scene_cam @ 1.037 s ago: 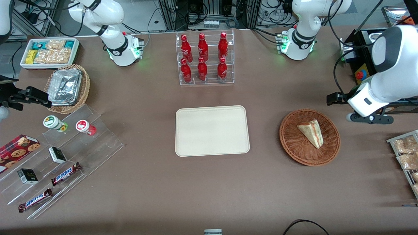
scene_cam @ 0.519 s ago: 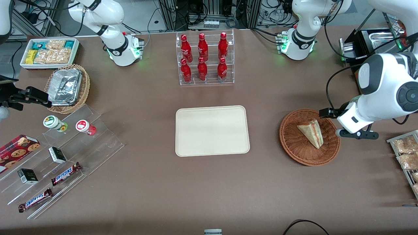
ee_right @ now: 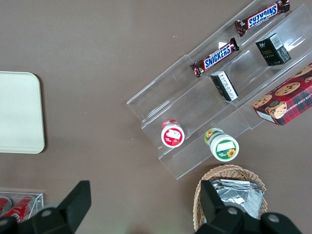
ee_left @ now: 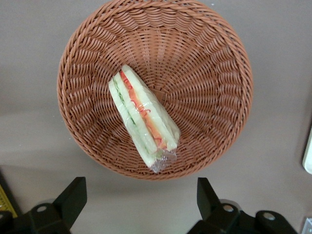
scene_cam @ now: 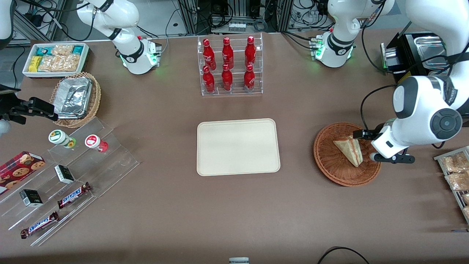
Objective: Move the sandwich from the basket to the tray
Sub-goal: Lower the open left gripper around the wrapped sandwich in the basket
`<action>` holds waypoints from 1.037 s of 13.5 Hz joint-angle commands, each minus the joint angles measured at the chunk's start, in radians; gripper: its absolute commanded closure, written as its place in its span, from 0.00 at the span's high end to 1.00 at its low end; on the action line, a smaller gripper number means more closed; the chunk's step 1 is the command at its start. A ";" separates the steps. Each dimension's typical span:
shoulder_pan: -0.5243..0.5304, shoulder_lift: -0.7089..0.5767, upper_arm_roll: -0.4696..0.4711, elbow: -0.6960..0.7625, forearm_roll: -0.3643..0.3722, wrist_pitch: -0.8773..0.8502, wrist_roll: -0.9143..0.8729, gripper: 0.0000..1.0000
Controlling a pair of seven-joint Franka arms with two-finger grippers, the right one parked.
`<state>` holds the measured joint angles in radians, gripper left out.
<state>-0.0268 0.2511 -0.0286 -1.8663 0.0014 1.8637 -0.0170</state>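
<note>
The sandwich [scene_cam: 349, 149], a wrapped pale wedge with red, orange and green filling, lies in the reddish-brown wicker basket [scene_cam: 329, 165] toward the working arm's end of the table. It also shows in the left wrist view [ee_left: 143, 119], lying across the basket's [ee_left: 204, 63] floor. My left gripper [scene_cam: 370, 146] hangs above the basket's rim at the working arm's end, open and empty; in the wrist view its two black fingers [ee_left: 72, 199] stand wide apart over the table beside the basket. The cream tray [scene_cam: 238, 146] lies bare at the table's middle.
A clear rack of red bottles [scene_cam: 229, 66] stands farther from the camera than the tray. A rack of tan snack packets [scene_cam: 454, 176] sits at the working arm's table edge. A black box with a metal pan [scene_cam: 417, 55] stands beside the arm.
My left arm has swung in toward the basket and lowered; the gripper now sits over the basket's rim next to the sandwich. The sandwich has not moved.
</note>
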 commanded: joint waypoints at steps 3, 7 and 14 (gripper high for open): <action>-0.004 -0.027 -0.007 -0.077 0.006 0.077 -0.235 1.00; -0.013 -0.084 -0.010 -0.207 0.006 0.240 -0.490 1.00; -0.036 -0.102 -0.013 -0.283 0.009 0.331 -0.664 1.00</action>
<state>-0.0551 0.1801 -0.0436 -2.1149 0.0014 2.1724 -0.6486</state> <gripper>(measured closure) 0.000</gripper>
